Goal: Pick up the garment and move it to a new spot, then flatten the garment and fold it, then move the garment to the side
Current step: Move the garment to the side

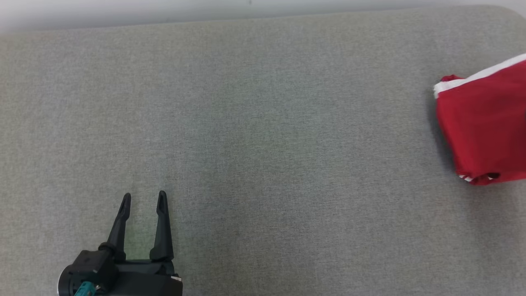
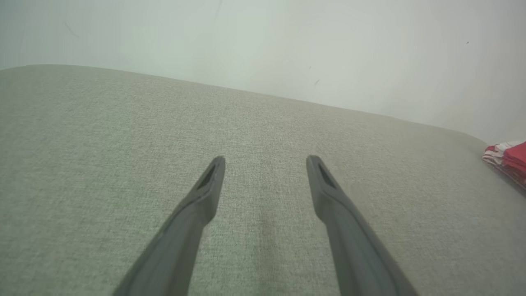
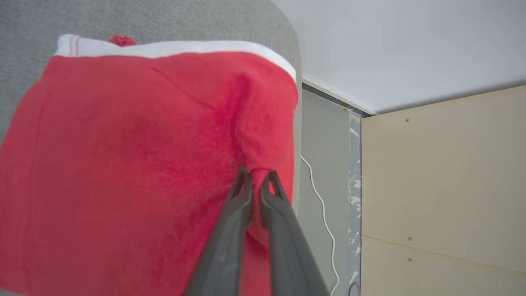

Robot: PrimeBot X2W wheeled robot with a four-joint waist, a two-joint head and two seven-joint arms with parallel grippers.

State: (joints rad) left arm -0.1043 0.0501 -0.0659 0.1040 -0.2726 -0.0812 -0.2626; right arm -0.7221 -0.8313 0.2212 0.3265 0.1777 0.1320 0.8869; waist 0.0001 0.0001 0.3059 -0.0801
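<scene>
The garment (image 1: pixel 485 127) is red with a white band and lies folded at the far right of the grey padded table (image 1: pixel 263 123), running past the head view's right edge. In the right wrist view the red garment (image 3: pixel 135 156) reaches the table's right edge, and my right gripper (image 3: pixel 257 177) is shut on a pinch of its cloth near that edge. At the lower left of the head view my left gripper (image 1: pixel 144 199) stands open over bare table, far from the garment. In the left wrist view the open left gripper (image 2: pixel 265 162) holds nothing, and the garment (image 2: pixel 509 158) peeks in at the right edge.
A pale wall (image 1: pixel 164 10) runs behind the table's far edge. Beyond the table's right end, the right wrist view shows a grey floor (image 3: pixel 324 135) with a white cable (image 3: pixel 324 213) and a beige panel (image 3: pixel 444 185).
</scene>
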